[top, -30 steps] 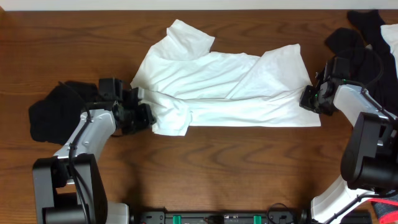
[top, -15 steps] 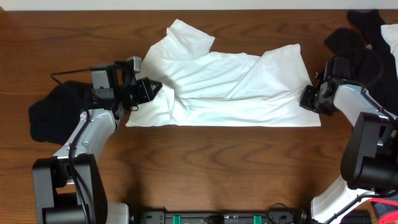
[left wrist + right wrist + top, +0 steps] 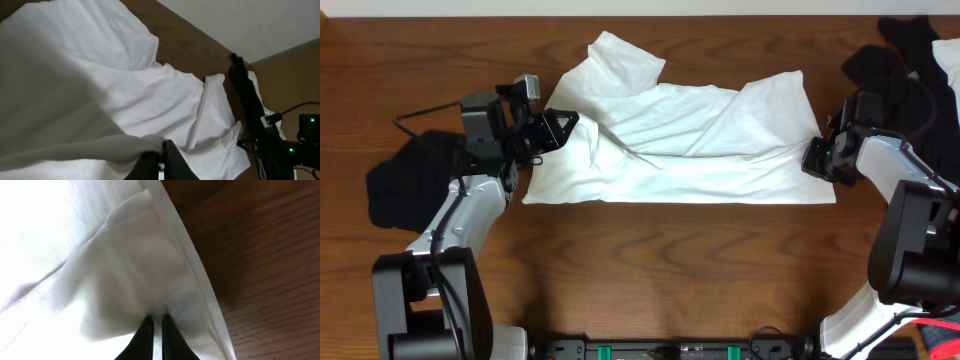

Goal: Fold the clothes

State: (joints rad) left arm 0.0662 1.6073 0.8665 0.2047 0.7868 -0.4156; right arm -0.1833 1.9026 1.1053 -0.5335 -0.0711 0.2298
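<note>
From overhead, the crumpled white cotton shirt (image 3: 670, 140) lay spread lengthwise across the middle of the dark brown wooden desk (image 3: 670, 260). One sleeve pointed toward the far edge and a diagonal fold ran over its right half. The left gripper (image 3: 560, 127) stood at the shirt's left end, its jaws closed on the fabric and holding that edge up off the desk. The right gripper (image 3: 817, 158) sat at the shirt's right edge, its jaws pinched on the hem low against the wood. A heap of black cloth (image 3: 400, 185) lay by the left arm near the desk's left side. More black garments (image 3: 895, 60), with a pale piece (image 3: 945, 60) beside them, lay at the far right corner. In the left wrist view, the left gripper (image 3: 161, 159) showed at the bottom edge, its jaws nearly together on a fold of the shirt (image 3: 125, 100) that draped away to the left. The rest of the shirt stretched over the desk (image 3: 185, 45) toward the right arm (image 3: 270, 145). In the right wrist view, the right gripper (image 3: 155, 330) had its two black fingers (image 3: 145, 340) almost touching. They clamped a bunched layer of the shirt (image 3: 100, 255) just inside its stitched hem, with bare desk (image 3: 260, 255) to the right.
</note>
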